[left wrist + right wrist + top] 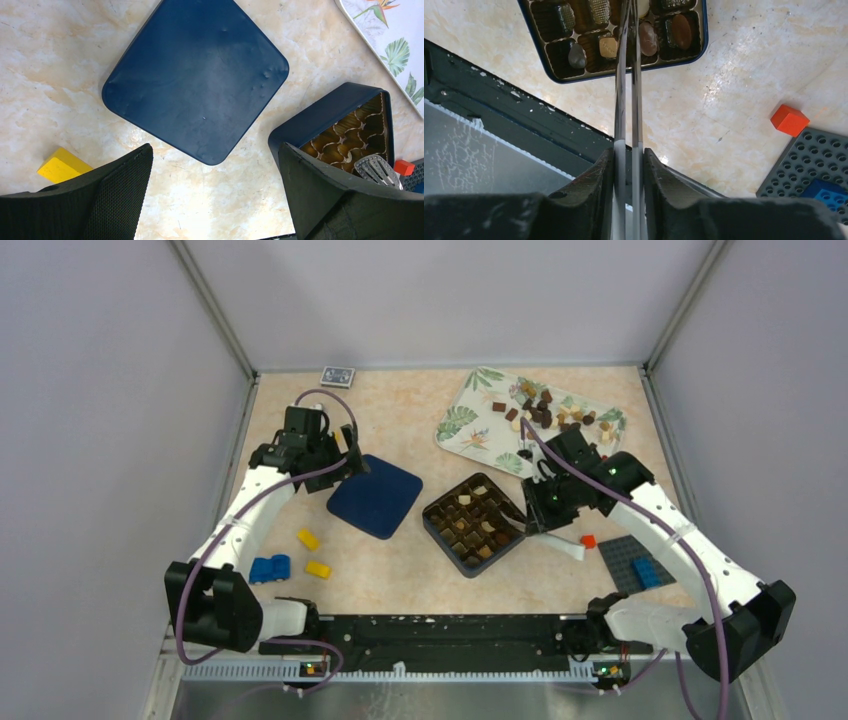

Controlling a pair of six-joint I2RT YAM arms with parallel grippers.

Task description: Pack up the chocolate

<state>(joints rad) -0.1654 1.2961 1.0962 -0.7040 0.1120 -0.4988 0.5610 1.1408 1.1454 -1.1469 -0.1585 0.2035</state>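
Loose chocolate [545, 410] lies piled on the leaf-patterned tray [455, 425] at the back right. More chocolate [681, 31] fills cells of the dark blue box [433, 525], whose rim [574, 80] shows in the right wrist view. Its blue lid [376, 496] lies flat to the left. My right gripper [629, 150] is shut on metal tongs [629, 75], whose blades reach over the box; their tips run out of the wrist view. My left gripper [215, 150] hangs open over the lid with nothing between its fingers.
Two yellow bricks [308, 538] and a blue one [270, 568] lie front left. A red brick [588, 540] and a grey baseplate [630, 565] sit beside my right arm. A card deck [338, 376] rests at the back edge.
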